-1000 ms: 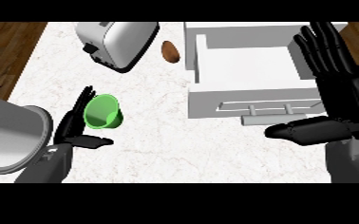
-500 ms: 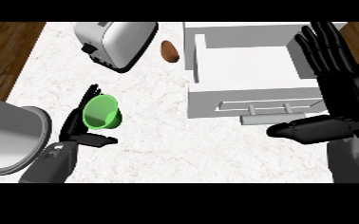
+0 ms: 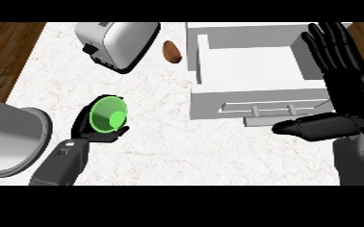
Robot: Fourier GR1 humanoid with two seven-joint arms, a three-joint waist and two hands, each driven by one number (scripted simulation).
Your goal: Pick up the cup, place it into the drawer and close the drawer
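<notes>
One hand, the left [image 3: 96,133], is curling round the green cup [image 3: 109,115], mouth facing up, while the right hand [image 3: 334,72] is resting open beside the drawer [image 3: 249,84].

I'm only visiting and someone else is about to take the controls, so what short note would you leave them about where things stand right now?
Left hand: curled round the small green plastic cup, at the counter's left.
Right hand: open, fingers straight, resting by the open white drawer.
Also on the white marble counter: a silver toaster and a brown oval item, both left of the drawer.
Done: cup grasped.
Left: carry it right, set it in the drawer, close the drawer.
</notes>
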